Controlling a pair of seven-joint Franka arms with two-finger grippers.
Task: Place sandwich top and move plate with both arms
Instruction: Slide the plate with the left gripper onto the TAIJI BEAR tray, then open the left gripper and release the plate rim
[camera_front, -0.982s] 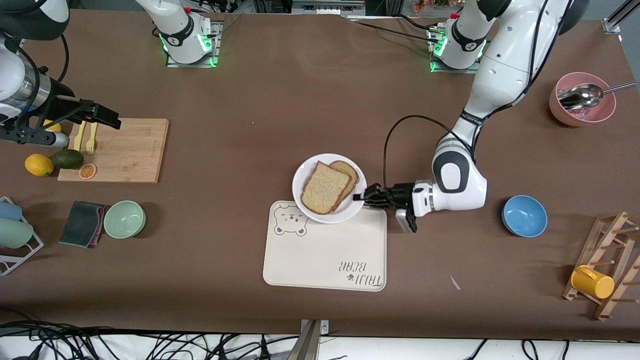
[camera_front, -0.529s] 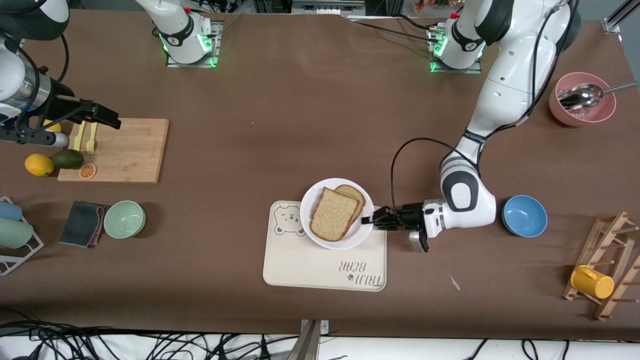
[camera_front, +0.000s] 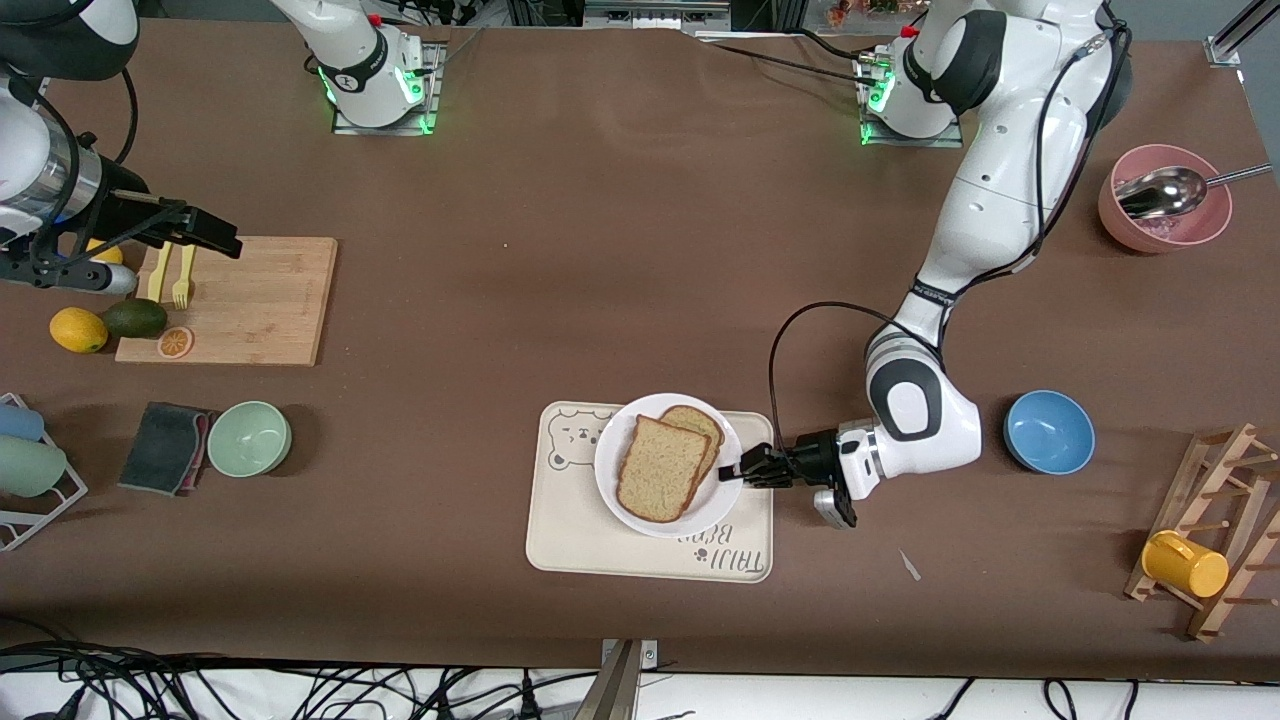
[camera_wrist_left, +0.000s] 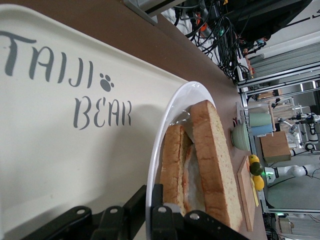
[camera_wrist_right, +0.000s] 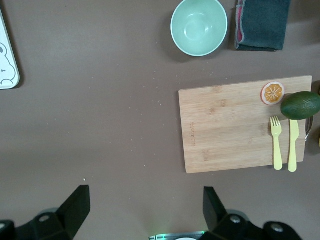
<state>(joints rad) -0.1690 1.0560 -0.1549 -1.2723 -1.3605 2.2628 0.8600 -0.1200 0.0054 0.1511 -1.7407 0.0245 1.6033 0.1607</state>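
Front view, left pincer (camera_front: 737, 470) clamping plate (camera_front: 612, 490) rim, over tray (camera_front: 560, 545)

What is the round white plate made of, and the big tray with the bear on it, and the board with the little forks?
The small round white plate looks like glazed ceramic or hard plastic: its rim is smooth and shiny. The cream rectangular tray with the bear drawing looks like matte plastic, flat and dull with printed letters. The rectangular tan cutting board looks like wood or bamboo: pale grain stripes show.
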